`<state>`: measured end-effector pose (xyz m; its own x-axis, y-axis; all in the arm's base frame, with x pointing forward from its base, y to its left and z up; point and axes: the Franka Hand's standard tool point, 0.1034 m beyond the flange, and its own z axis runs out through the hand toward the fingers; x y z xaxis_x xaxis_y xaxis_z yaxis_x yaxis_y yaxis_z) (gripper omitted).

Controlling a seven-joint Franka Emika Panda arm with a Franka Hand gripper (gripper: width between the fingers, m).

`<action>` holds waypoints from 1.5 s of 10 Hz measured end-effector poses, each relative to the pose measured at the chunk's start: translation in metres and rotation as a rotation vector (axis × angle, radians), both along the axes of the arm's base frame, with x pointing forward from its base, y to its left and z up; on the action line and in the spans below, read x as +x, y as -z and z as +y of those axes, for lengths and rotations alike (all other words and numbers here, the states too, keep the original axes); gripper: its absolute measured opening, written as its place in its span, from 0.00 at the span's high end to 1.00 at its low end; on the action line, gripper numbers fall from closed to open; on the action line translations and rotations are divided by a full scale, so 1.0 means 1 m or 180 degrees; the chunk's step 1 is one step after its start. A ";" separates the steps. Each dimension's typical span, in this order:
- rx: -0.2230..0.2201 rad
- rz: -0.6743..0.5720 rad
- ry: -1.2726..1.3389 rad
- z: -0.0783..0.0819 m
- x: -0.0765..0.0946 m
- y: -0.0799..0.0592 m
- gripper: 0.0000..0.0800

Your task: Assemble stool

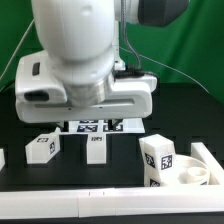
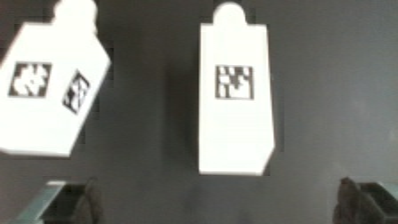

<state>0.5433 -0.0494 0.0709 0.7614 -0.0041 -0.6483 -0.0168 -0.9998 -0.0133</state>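
Observation:
In the wrist view, one white block leg (image 2: 237,100) with a black-and-white tag lies lengthwise on the black table. A second leg (image 2: 50,90) lies tilted beside it. My gripper (image 2: 217,205) is open and empty above the table, and the straight leg's end lies just ahead of the gap between the dark fingertips (image 2: 63,205). In the exterior view these two legs (image 1: 97,146) (image 1: 42,146) lie under the arm's white hand (image 1: 85,88), below which the dark fingers show. A third leg (image 1: 158,160) stands upright by the round seat (image 1: 192,174) at the exterior view's right.
The marker board (image 1: 95,126) lies behind the two lying legs. Low white wall pieces run along the front (image 1: 80,205), the exterior view's right (image 1: 212,160) and the left edge (image 1: 2,158). A green curtain hangs behind.

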 end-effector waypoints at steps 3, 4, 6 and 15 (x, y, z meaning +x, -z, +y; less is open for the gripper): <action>-0.0066 0.0604 0.0178 0.008 -0.023 0.015 0.19; -0.0078 0.0541 0.0164 0.007 -0.019 0.019 0.19; -0.0077 0.0538 0.0174 0.006 -0.019 0.018 0.19; 0.0007 0.0930 0.0320 0.004 -0.039 0.039 0.19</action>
